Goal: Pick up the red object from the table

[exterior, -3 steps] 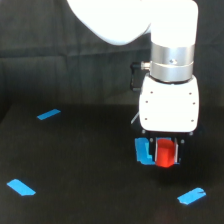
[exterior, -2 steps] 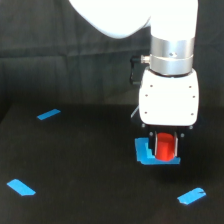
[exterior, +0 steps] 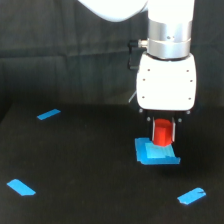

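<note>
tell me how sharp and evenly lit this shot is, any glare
Exterior view: soft overall, edges of the red object and blue square piece slightly blurred; the white arm housing is bright, near washed out; the table and backdrop go very dark, with no shadows readable.

Flat matte black desk [exterior: 75, 165], seen from the exterior view. Three short blue tape strips lie flat on it: one toward the rear at the view's left [exterior: 48, 114], one near the front left [exterior: 21, 187], one near the front right [exterior: 191, 196]. A flat blue square piece [exterior: 155, 153] lies right of centre, well apart from all strips.
</note>
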Robot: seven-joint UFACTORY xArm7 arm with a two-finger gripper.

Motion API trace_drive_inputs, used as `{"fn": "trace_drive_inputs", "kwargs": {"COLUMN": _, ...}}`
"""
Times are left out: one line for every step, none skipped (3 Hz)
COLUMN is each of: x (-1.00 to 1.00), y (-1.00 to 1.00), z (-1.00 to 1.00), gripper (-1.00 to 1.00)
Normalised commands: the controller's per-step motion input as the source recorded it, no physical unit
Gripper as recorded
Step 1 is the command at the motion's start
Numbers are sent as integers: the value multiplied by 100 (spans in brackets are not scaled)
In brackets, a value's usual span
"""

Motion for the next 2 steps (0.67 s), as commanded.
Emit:
{"fn": "trace_drive_inputs", "kwargs": {"x": -11, "y": 19, "z": 88, "gripper": -100}}
{"fn": "trace_drive_inputs", "kwargs": {"x": -13, "y": 28, "z": 80, "gripper": -100}}
